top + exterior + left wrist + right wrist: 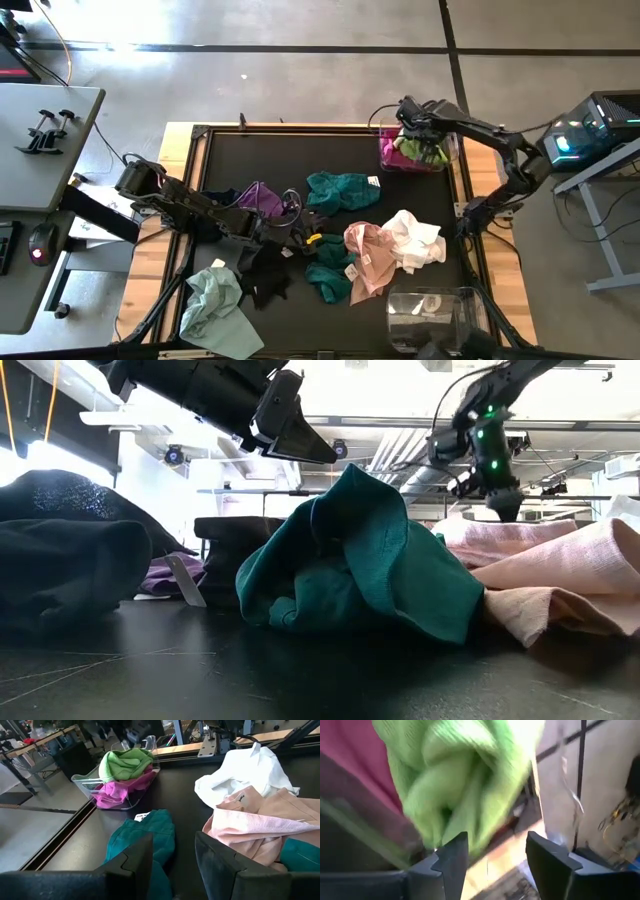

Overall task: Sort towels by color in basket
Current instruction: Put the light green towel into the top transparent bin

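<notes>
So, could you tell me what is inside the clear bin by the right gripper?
A lime towel on a magenta towel in the bin; anything beneath is hidden.

Bare tabletop (270, 155) lay open along the far edge. The middle was crowded: teal towel (342, 190), pink towel (368, 256) and white towel (414, 238) lay touching, leaving passage open toward the clear basket (417, 150).

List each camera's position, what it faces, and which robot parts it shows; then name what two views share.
High: overhead, straight down on the table; both arms.
Low: table height, facing a teal towel; arms overhead.
Left wrist: behind the open left gripper, facing the clear basket.
Right wrist: behind the open right gripper, over the lime green towel.
Shared: both wrist views show that lime green towel.
</notes>
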Controlling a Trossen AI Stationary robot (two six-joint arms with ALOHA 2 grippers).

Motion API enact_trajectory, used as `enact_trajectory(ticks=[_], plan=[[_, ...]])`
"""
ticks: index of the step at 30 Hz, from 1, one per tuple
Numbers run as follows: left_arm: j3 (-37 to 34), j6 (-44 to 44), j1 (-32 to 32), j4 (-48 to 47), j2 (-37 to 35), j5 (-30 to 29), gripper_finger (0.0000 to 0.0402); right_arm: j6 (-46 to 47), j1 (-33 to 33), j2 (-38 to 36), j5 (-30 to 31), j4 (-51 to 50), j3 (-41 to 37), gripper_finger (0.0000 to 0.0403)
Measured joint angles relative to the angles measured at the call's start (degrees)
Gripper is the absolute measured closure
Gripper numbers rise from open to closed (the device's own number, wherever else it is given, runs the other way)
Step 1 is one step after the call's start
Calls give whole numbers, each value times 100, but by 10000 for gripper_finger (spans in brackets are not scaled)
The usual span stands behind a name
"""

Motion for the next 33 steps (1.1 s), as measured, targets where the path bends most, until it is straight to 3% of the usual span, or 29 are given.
enact_trajectory(ticks=[5,11,16,21,33], plan=[[0,-5,0,0,0,0,268,294,0,-409,-134,-133,206,212],[0,-2,0,2,0,0,268,265,-332,-783,-1984,1567,-130,259],[0,-7,0,7,0,0,268,695,-422,-589,-2036,2537,-727,334],[0,-11,0,13,0,0,268,644,-445,-136,-2080,2859,-1263,395],[0,-13,0,37,0,0,268,524,-556,313,-1894,2941,-1310,350]])
